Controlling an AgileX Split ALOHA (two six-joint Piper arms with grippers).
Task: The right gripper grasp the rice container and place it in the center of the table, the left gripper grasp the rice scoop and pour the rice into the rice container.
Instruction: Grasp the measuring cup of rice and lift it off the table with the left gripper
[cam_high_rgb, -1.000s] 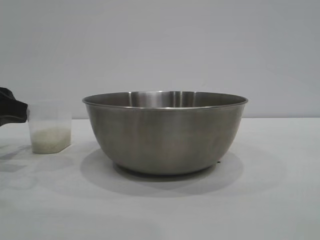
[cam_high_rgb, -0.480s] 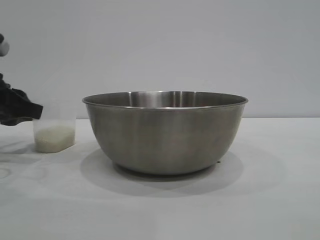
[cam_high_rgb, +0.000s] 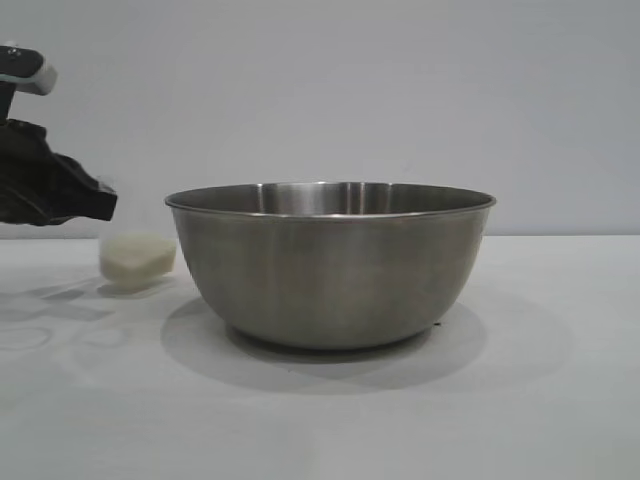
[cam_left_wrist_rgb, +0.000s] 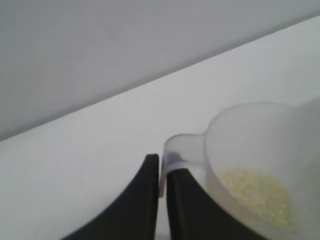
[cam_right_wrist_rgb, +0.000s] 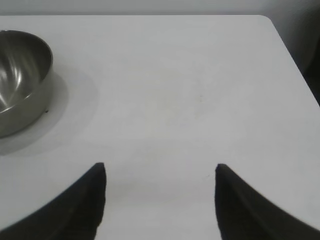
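Note:
The rice container (cam_high_rgb: 330, 265), a large steel bowl, stands on the white table (cam_high_rgb: 520, 400) at the middle; it also shows in the right wrist view (cam_right_wrist_rgb: 20, 80). My left gripper (cam_high_rgb: 100, 200) at the far left is shut on the handle of the rice scoop (cam_high_rgb: 137, 255) and holds it lifted above the table, left of the bowl. In the left wrist view the left gripper (cam_left_wrist_rgb: 162, 167) pinches the handle of the rice scoop (cam_left_wrist_rgb: 250, 145), with rice (cam_left_wrist_rgb: 257, 192) in its bottom. My right gripper (cam_right_wrist_rgb: 160, 172) is open and empty over bare table, away from the bowl; the exterior view does not show it.
A plain grey wall stands behind the table. The table's far corner and edge (cam_right_wrist_rgb: 287, 45) show in the right wrist view.
My left gripper has lifted the rice scoop off the table and carried it up and to the right, closer to the bowl. The bowl has not moved.

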